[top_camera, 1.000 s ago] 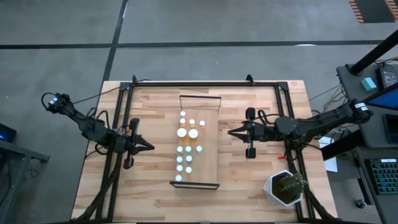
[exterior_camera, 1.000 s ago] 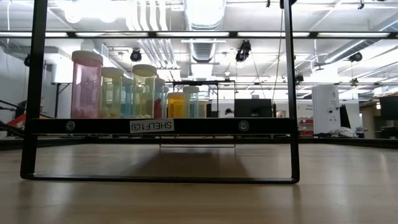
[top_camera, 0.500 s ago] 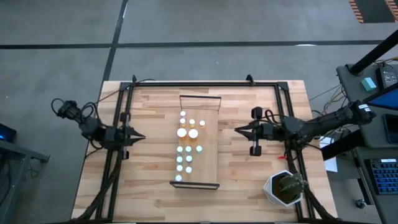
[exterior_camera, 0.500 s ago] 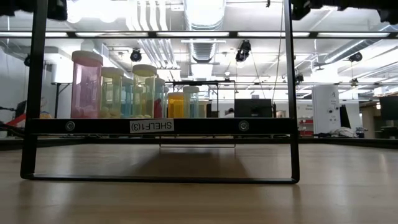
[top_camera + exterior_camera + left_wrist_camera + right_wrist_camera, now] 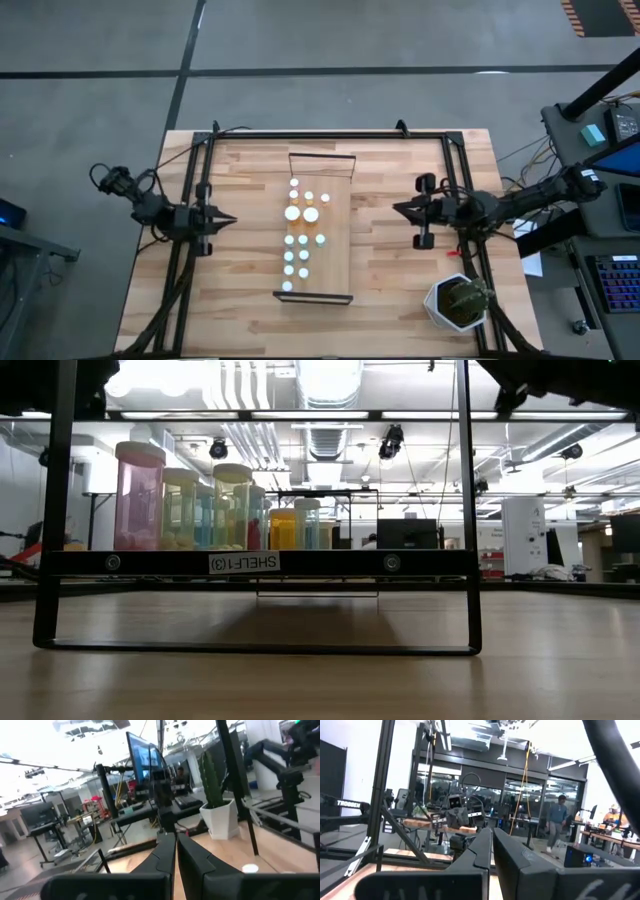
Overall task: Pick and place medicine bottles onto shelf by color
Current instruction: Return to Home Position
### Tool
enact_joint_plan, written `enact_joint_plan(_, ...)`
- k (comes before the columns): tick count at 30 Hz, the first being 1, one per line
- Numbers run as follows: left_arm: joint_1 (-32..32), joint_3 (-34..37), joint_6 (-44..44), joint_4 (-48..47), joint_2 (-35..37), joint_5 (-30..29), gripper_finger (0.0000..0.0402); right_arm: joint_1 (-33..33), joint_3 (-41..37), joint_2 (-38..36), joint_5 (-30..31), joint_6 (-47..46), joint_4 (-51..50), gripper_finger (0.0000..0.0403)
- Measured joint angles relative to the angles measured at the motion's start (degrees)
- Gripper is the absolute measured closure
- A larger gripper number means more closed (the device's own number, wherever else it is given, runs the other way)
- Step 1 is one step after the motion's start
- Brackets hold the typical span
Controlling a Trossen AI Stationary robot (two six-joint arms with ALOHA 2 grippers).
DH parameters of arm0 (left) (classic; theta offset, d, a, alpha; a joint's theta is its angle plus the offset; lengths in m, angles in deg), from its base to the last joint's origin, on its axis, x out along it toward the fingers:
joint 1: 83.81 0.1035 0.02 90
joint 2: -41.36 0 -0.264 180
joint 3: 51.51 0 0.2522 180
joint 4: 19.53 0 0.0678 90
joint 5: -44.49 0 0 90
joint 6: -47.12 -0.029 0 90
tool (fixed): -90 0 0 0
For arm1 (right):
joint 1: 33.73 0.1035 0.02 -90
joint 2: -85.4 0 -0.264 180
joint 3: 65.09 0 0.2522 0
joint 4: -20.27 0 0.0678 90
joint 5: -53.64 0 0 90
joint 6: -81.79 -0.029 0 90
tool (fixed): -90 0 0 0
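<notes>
Well, the small round white-capped medicine bottles (image 5: 303,254) all stood upright in close rows on the long light-wood shelf (image 5: 335,265) with its thin dark metal rail, in the middle of the slatted wooden tabletop (image 5: 250,300). The dark two-fingered left hand (image 5: 228,220) hung well to one side of the shelf, fingers pressed together on nothing; the right hand (image 5: 398,208) did likewise on the other side. I judged those bottles light, stiff and smooth-sided, apt to tip, best pinched across the body just below the cap.
</notes>
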Motion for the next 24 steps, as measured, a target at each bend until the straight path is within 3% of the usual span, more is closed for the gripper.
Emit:
enact_joint_plan(13,0.0,6.5,0.2,5.6,0.5,0.0,0.04,0.0,-10.1,-1.1,0.0,0.0,11.0,0.0394)
enact_joint_plan(24,0.0,8.5,0.2,8.0,0.4,-0.4,0.04,0.0,-10.3,-1.0,-1.0,-1.5,11.5,0.0394)
